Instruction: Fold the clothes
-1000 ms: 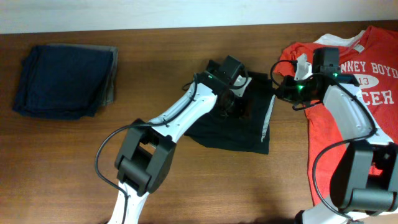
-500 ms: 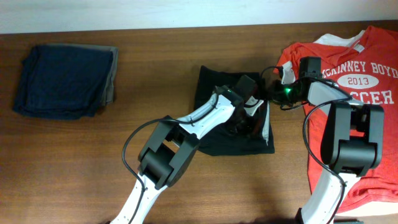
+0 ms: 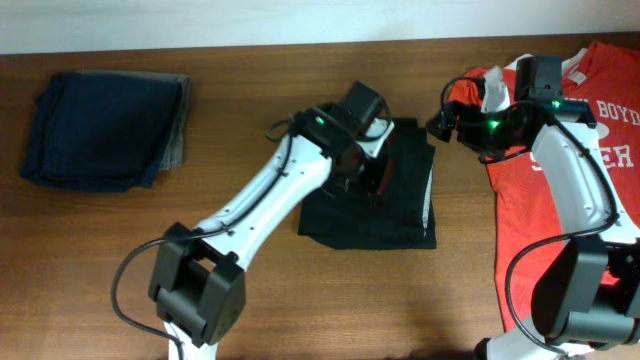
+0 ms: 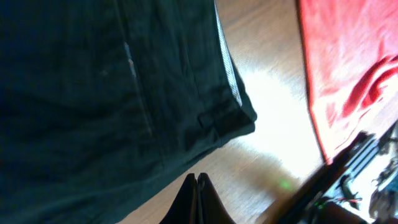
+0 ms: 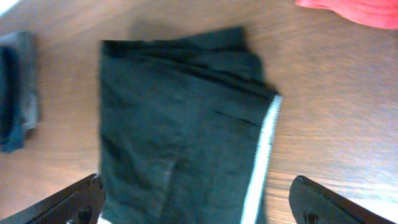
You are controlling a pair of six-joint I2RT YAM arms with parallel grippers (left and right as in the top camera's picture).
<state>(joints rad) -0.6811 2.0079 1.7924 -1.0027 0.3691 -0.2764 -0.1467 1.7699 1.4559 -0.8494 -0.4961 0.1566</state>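
The black shorts (image 3: 405,212) lie on the table (image 3: 400,300) as a compact, roughly rectangular packet, directly beneath the left end effector. The cloth looks doubled over. One long edge shows the whitish-grey waistband strip (image 5: 266,155), and a layered fold line runs across the end furthest from the right end effector (image 5: 194,186). The fabric is plain, matte and slightly rumpled, and the stacked layers do not line up exactly at that far end.

The right end effector hangs beside the packet with its fingers spread wide and nothing between them. From its camera the shorts fill the gap below, with the waistband strip nearer its right finger. Its open, raised pose suggests it is clear of the cloth and gripping nothing.

The left end effector (image 4: 198,190) is closed, fingertips pressed together with no cloth visible between them. It is raised over the shorts' corner, with the black fabric ahead of it and to its left, and bare wood just past its tips. It does not touch the cloth. A closed tip held this high is not smoothing or pinning the fold.

The red T-shirt (image 3: 520,230) lies beyond the right end effector. The navy-blue and grey folded garments (image 3: 100,130) sit well apart on the left end effector's far side.
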